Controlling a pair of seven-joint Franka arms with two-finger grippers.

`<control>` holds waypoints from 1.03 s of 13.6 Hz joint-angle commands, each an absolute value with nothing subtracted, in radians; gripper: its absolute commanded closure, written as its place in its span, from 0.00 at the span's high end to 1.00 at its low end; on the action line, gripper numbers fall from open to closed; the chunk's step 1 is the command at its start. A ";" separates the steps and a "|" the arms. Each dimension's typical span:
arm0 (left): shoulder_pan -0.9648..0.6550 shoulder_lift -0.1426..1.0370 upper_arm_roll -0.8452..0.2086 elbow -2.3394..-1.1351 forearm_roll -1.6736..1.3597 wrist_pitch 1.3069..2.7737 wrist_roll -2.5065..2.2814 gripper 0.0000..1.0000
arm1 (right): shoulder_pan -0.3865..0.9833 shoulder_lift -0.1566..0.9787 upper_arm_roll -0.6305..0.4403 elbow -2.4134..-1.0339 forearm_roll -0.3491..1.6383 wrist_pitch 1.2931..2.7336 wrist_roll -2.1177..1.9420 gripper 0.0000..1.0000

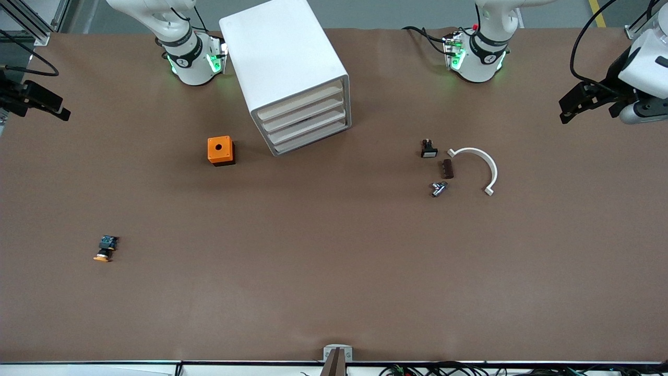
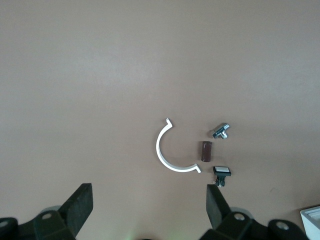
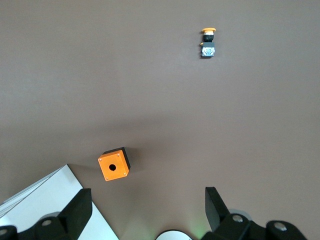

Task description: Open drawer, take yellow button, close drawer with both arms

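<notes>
You have the brown tabletop [image 1: 334, 271] almost bare, so there is wide open room in the lower half of the front view. The white drawer cabinet [image 1: 284, 68] sits at upper centre, angled, all its drawers shut. Both arms wait out at the frame's edges: the left gripper [image 1: 584, 102] hangs at the upper right edge, the right gripper [image 1: 36, 102] at the upper left edge, each with its jaws spread wide and holding nothing.

The orange cube [image 1: 221, 150] with its round hole stands beside the cabinet, left of centre. Right of centre you see a white half-ring clip [image 1: 480, 166], a small brown block [image 1: 448, 168], a black part with a white face [image 1: 428, 149] and a little metal fitting [image 1: 438, 188], clustered close together.

The button [image 1: 106, 248] already lies out on the tabletop, lower left of the front view, alone and on its side. Judge it light, rigid and likely to roll or skid; take it across the black body, not the rounded orange cap
</notes>
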State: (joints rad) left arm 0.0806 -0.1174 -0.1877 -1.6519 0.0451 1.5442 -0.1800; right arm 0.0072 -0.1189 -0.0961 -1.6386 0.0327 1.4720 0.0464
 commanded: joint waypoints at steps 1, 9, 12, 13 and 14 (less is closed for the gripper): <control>0.092 -0.094 -0.192 -1.618 0.040 1.525 -0.094 1.00 | 0.032 -0.152 -0.097 -1.664 0.043 1.505 0.051 1.00; 0.100 -0.104 -0.190 -1.638 0.035 1.512 -0.057 1.00 | 0.034 -0.153 -0.098 -1.666 0.006 1.529 0.038 1.00; 0.097 -0.101 -0.190 -1.635 0.040 1.513 -0.057 1.00 | 0.028 -0.156 -0.106 -1.675 0.006 1.528 0.031 1.00; 0.097 -0.095 -0.190 -1.623 0.040 1.513 -0.061 1.00 | 0.028 -0.156 -0.104 -1.675 0.005 1.529 0.031 1.00; 0.097 -0.094 -0.190 -1.618 0.043 1.509 -0.061 1.00 | 0.028 -0.156 -0.104 -1.675 0.005 1.529 0.031 1.00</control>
